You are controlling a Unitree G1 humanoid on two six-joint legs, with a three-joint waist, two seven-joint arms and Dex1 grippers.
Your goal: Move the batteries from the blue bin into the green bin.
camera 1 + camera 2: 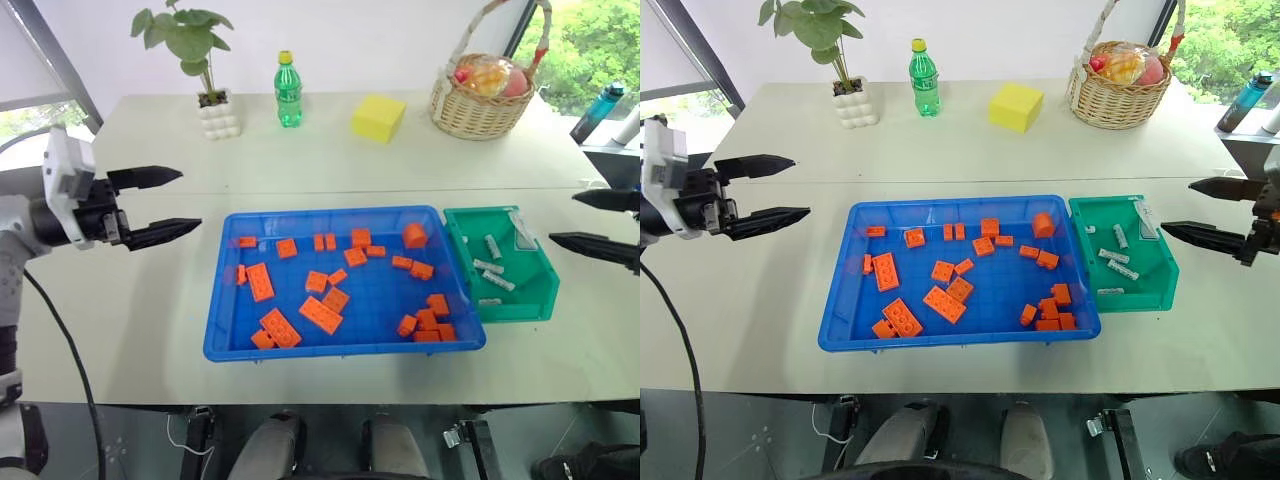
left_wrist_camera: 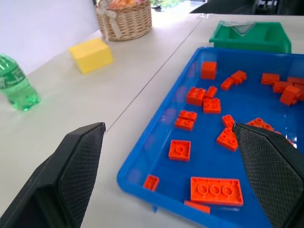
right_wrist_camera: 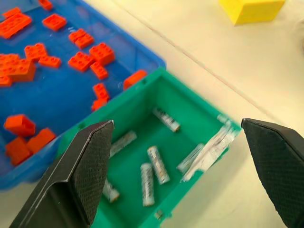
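Looks nearly or wholly done: several batteries (image 3: 158, 164) lying loose on the floor of the green bin (image 1: 533, 298), which sits touching the right end of the blue bin (image 1: 222, 325) on the table (image 1: 130, 300). Left in the blue bin, as far as can be seen, only orange bricks (image 1: 320, 314) scattered over its floor; no silver cylinder spotted among them, though one hidden behind a brick cannot be ruled out. Also in the green bin, a clear plastic wrapper or label (image 3: 211, 147) at one wall. Left gripper (image 1: 165, 204) spread wide and empty, hanging off the left end of the blue bin over bare table. Right gripper (image 1: 1200, 211) likewise wide and holding nothing, just beyond the green bin's right side, apart from it. Probably only a last check of the blue bin remaining, judging by how things lie. Further back on the table, well away from the work: plant (image 1: 195, 60), green bottle (image 1: 288, 90), yellow block (image 1: 378, 117), basket (image 1: 480, 105)
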